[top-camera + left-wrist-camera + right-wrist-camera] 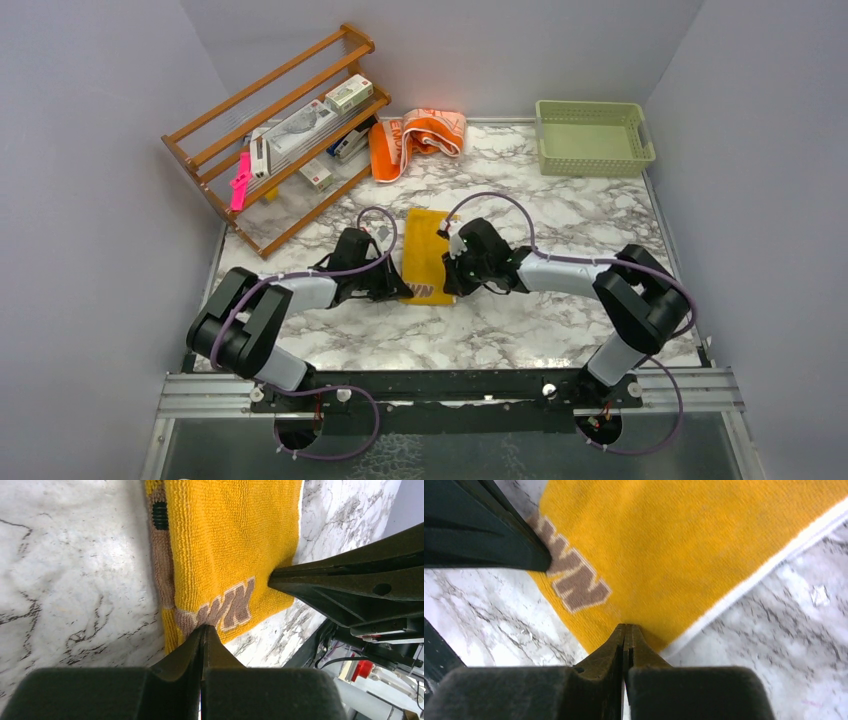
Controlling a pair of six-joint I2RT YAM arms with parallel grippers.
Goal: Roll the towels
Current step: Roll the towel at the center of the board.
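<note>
The mustard-yellow towel (425, 250) lies flat and folded at the middle of the marble table, with brown lettering at its near end (230, 607). My left gripper (403, 290) is shut, its tips (204, 628) touching the towel's near left corner. My right gripper (447, 283) is also shut, its tips (628, 626) resting on the near right corner by the white hem. No cloth shows between either pair of jaws. The orange and peach towel (418, 140) lies crumpled at the back, apart from both arms.
A wooden rack (280, 130) with boxes and a pink item stands at the back left. A pale green basket (593, 137) sits at the back right. Grey walls close in the table on three sides.
</note>
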